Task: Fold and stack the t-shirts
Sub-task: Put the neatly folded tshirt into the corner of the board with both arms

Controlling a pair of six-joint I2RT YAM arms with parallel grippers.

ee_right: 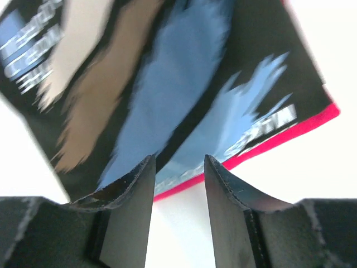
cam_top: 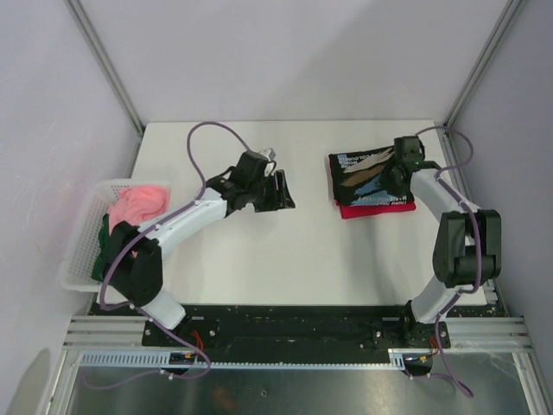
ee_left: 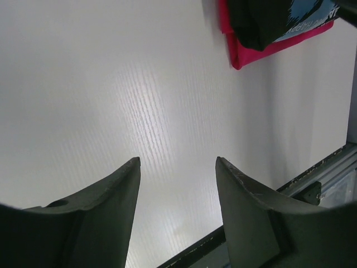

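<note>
A folded black t-shirt (cam_top: 367, 173) with a blue and tan print lies on top of a folded crimson red t-shirt (cam_top: 378, 210) at the table's far right. My right gripper (cam_top: 386, 175) hovers over the black shirt's right side. In the right wrist view the right gripper (ee_right: 178, 159) stands open and empty above the printed black shirt (ee_right: 167, 84) and the red edge (ee_right: 279, 146). My left gripper (cam_top: 283, 192) is open over bare table at the middle. The left gripper (ee_left: 177, 162) holds nothing, and the red shirt (ee_left: 248, 54) and black shirt (ee_left: 262, 22) lie beyond it.
A white lattice basket (cam_top: 82, 238) sits at the table's left edge holding a pink garment (cam_top: 138, 203) and a dark green one (cam_top: 104, 242). The table's (cam_top: 311, 251) near edge meets a black rail (ee_left: 312, 178) and metal frame.
</note>
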